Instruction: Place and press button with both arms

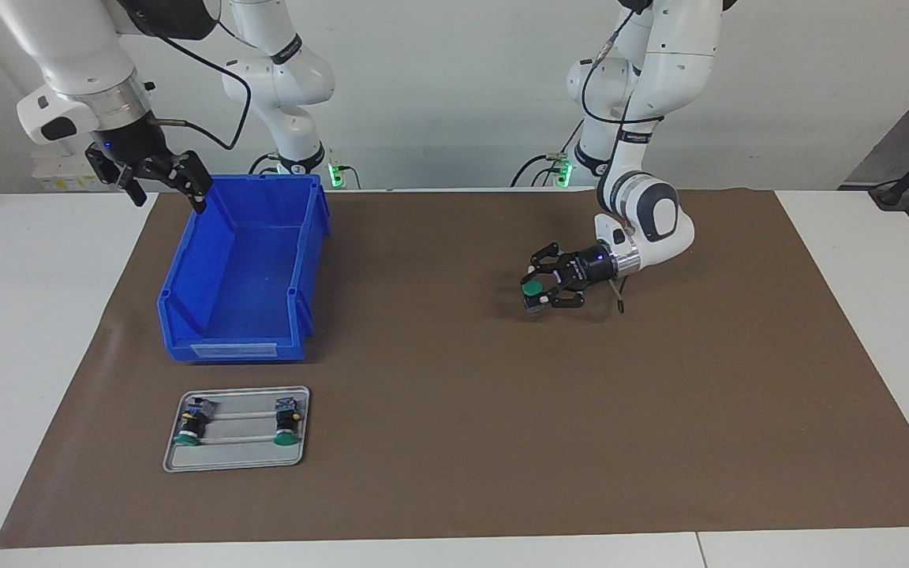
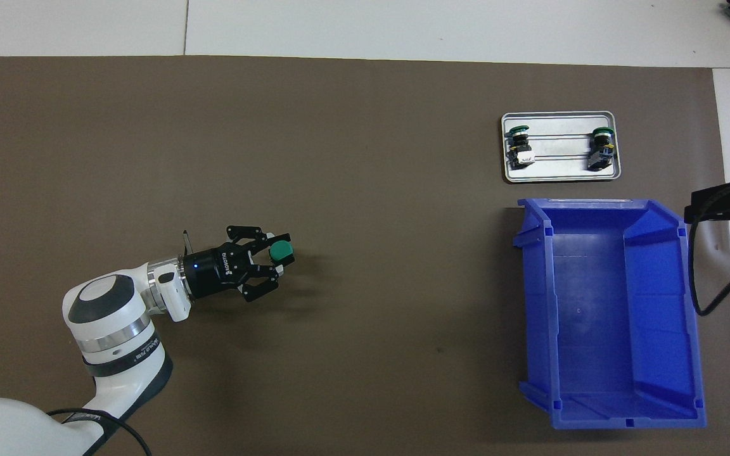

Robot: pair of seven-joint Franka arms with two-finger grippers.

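Currently I see my left gripper at centre-right of the facing view, its fingers clamped on the button, held upright with green cap on top above the desk, while my right gripper, fingers spread, waits upper-left.

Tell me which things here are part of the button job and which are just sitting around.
In the job:
- button, held in the left gripper over the brown mat
- right gripper, open, waiting over the blue bin's rim

Lying about:
- metal tray
- two spare buttons on the tray
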